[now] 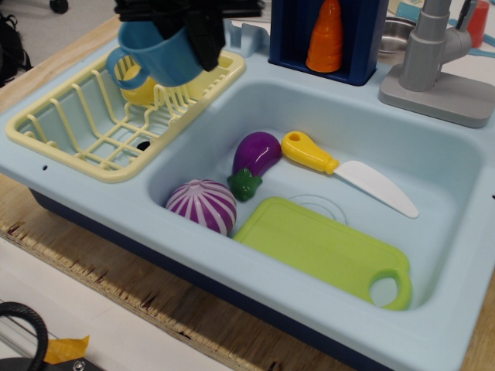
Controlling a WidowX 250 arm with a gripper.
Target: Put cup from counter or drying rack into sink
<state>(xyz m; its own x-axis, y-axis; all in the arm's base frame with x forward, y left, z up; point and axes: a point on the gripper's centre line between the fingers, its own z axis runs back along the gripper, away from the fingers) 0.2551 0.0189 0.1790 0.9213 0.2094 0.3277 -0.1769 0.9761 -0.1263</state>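
Observation:
My black gripper (182, 31) is shut on the blue cup (155, 56) and holds it in the air above the far end of the pale yellow drying rack (93, 127). The cup's loop handle points left. The sink (433, 166) lies to the right of the rack, set in the pale blue counter (69, 185). A yellow round toy (143, 93) shows in the rack just under the cup.
The sink holds a purple eggplant (257, 154), a purple striped onion (203, 205), a green cutting board (321, 246) and a yellow-handled knife (344, 171). A grey faucet (433, 58) stands at the back right. A dark blue holder with an orange carrot (325, 37) stands behind the basin.

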